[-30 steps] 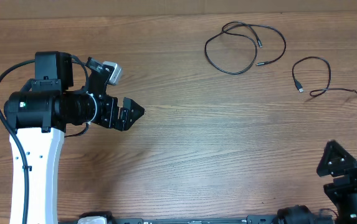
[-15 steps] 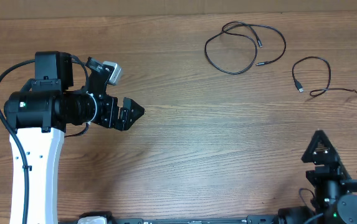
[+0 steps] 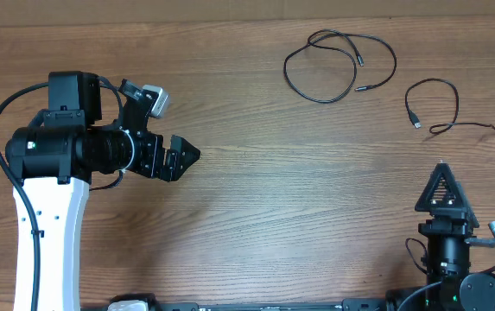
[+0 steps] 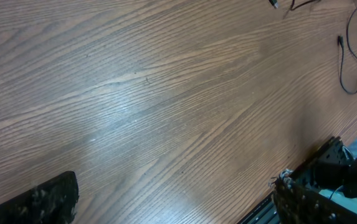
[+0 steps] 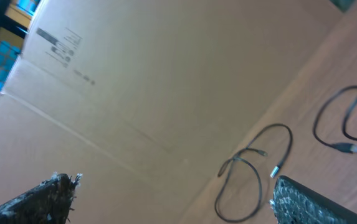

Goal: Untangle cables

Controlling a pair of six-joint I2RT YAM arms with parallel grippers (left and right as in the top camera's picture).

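Note:
Two thin black cables lie apart at the far right of the wooden table. One cable (image 3: 320, 101) is coiled in a loop that crosses over itself; the other cable (image 3: 456, 104) curls near the right edge. In the right wrist view the looped cable (image 5: 259, 186) and the second cable (image 5: 347, 148) lie ahead of my right gripper (image 5: 178, 205), which is open and empty. In the overhead view that right gripper (image 3: 441, 194) points toward the far edge, well short of both cables. My left gripper (image 3: 182, 155) is open, empty and far to their left. The left wrist view catches a cable end (image 4: 342, 65).
A cardboard wall (image 5: 134, 81) stands along the table's far edge. The left arm's white base (image 3: 48, 233) and its thick black wiring take up the left side. The right arm's base (image 3: 454, 276) sits at the near right edge.
The right arm has swung left and forward from the near right corner, and its gripper now points at the far edge. The left arm and both cables have not moved.

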